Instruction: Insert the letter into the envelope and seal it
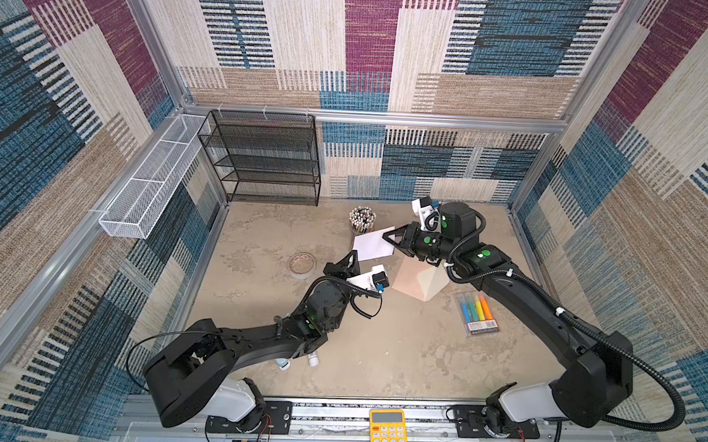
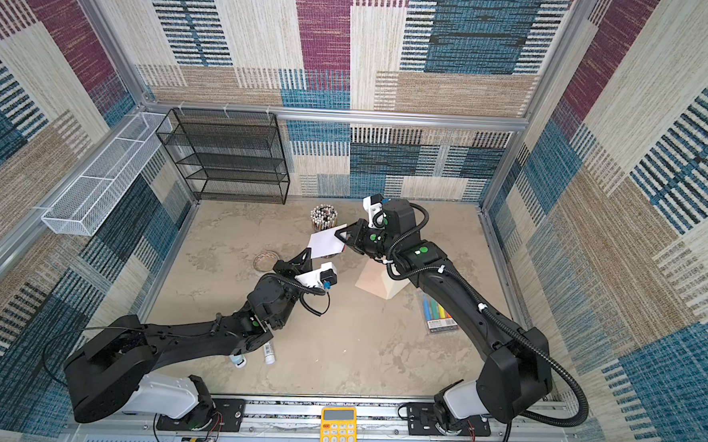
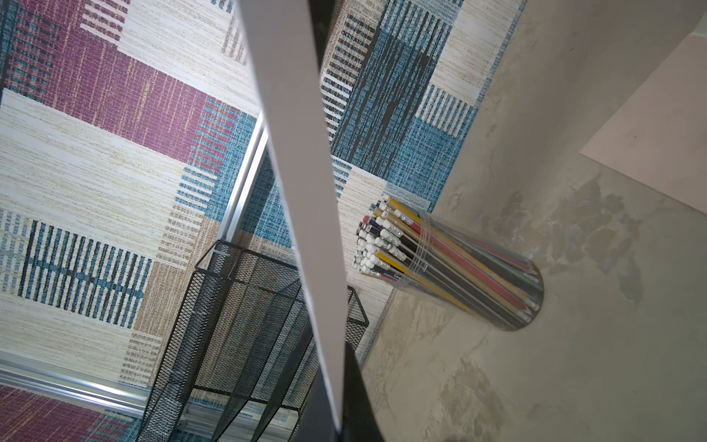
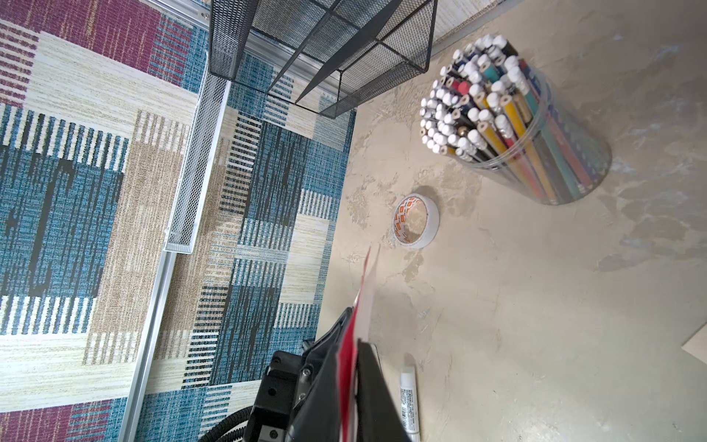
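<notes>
The front middle of the table (image 1: 399, 357) is open, but a pencil cup (image 1: 362, 219) and black shelf (image 1: 264, 159) stand by the back edge, a tape roll (image 1: 302, 264) and the envelope (image 1: 417, 283) lie mid-table, and a marker pack (image 1: 477, 311) lies near the right edge.

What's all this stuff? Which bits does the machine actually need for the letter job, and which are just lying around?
Needed: the letter, gripped by the left claw and right claw; the envelope, lying flat.

Lying about: pencil jar, marker pack, calculator, black mesh shelf, white wire basket, tape roll and glue sticks (unless sealing needs them).
</notes>
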Controlling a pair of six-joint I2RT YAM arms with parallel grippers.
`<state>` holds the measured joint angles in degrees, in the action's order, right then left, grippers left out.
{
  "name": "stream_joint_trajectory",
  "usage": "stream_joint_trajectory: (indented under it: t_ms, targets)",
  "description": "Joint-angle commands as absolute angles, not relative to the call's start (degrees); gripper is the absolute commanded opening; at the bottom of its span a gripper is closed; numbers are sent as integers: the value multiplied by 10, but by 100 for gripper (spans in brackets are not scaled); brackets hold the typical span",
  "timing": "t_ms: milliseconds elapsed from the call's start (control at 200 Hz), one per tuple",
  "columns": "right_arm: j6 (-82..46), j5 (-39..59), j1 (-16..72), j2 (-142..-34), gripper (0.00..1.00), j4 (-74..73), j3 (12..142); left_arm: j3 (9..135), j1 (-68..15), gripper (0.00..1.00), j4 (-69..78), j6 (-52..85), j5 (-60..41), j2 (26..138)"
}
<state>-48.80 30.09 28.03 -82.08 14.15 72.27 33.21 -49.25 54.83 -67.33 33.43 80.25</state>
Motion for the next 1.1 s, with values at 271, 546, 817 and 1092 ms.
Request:
stream_joint_trajectory:
  t_ms: [271,546,817,1092]
  targets:
    - [-563,270,274,-721,0,-35,587,328,-493,99,540,-649,338,737]
    - [-601,143,277,-619,0,-235,405,315,-493,99,300,-497,323,545]
    - [-607,69,318,-641,0,-381,299,339,-494,99,156,-410,337,433]
    - [-648,-19,390,-751,0,-489,264,358,-493,99,125,-372,326,419]
